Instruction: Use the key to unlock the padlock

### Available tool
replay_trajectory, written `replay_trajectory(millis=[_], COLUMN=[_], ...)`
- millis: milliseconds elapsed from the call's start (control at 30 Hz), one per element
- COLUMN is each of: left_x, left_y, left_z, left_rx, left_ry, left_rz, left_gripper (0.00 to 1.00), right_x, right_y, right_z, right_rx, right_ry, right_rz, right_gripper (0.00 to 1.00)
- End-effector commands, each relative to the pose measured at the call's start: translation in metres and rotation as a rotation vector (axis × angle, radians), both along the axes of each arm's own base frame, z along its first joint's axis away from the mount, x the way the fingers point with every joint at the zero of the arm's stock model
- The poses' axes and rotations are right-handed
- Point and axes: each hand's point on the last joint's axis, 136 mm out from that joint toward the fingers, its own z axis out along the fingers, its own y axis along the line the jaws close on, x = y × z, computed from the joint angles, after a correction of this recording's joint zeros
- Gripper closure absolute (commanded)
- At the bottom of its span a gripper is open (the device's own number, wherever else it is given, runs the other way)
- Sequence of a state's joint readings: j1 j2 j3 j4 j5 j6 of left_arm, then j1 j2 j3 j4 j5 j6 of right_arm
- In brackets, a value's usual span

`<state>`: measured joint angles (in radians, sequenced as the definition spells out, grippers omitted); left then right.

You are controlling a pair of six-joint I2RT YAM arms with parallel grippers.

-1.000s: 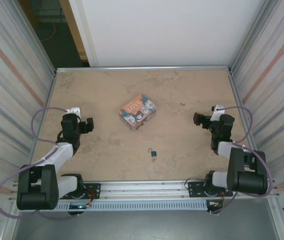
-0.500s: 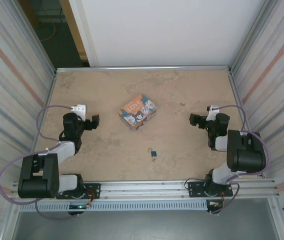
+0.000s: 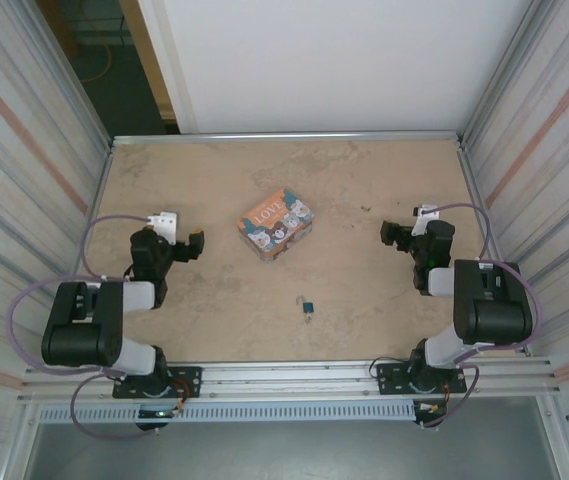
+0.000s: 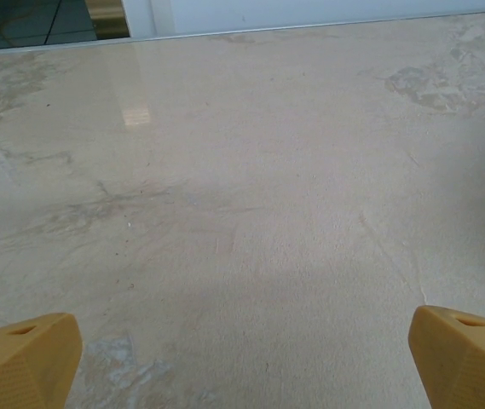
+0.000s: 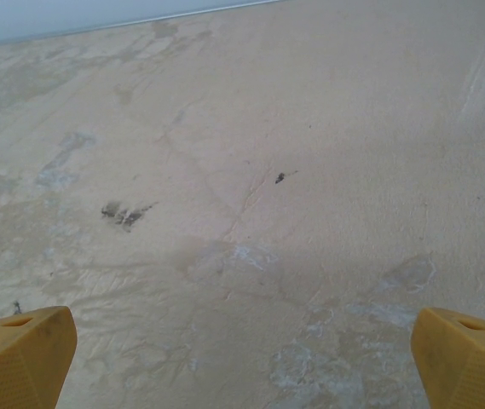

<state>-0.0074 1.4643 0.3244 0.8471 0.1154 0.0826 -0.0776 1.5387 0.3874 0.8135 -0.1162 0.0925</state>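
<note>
The padlock (image 3: 307, 306), a tiny teal-blue body with a dark loop, lies on the table near the front middle. A tiny pale speck lies just in front of it; I cannot tell whether that is the key. My left gripper (image 3: 196, 243) hovers at the left, far from the padlock, pointing to the back. In the left wrist view the left gripper (image 4: 242, 366) is open, with bare table between its yellow fingertips (image 4: 20, 358). My right gripper (image 3: 391, 233) hovers at the right, pointing to the back. In the right wrist view the right gripper (image 5: 242, 358) is open over bare, stained table.
A rectangular "LOVE" tin (image 3: 276, 224) with cartoon bears lies in the middle of the table (image 3: 364, 170), behind the padlock. Corrugated metal walls close in both sides, a white wall stands at the back, and a metal rail (image 3: 294, 375) carries the arm bases in front.
Both arms have moved their elbows toward the back. The left gripper has shifted slightly right and away from the base, the right gripper slightly left. Padlock and tin have not moved.
</note>
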Motion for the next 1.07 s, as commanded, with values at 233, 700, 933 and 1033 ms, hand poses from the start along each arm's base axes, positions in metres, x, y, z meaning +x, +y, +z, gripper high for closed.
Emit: replay_trajectory(millis=[233, 700, 933, 1033], left_x=[0.0200, 0.0195, 0.0194, 0.0194], left_y=[0.0112, 0.0107, 0.0106, 0.0106], left_z=[0.0036, 0.0037, 0.0036, 0.0036], left_rx=[-0.008, -0.002, -0.002, -0.002], left_ry=[0.014, 0.018, 0.018, 0.018], left_rz=[0.058, 0.058, 0.058, 0.057], left_gripper=[0.01, 0.01, 0.01, 0.01], right_x=[0.0047, 0.0049, 0.0052, 0.0045], right_y=[-0.0030, -0.0024, -0.0024, -0.0024], right_z=[0.0031, 0.0037, 0.0032, 0.0032], right_rx=[-0.025, -0.038, -0.038, -0.036], right_ry=[-0.002, -0.005, -0.001, -0.002], right_rz=[-0.022, -0.029, -0.028, -0.028], right_gripper=[0.01, 0.01, 0.01, 0.01])
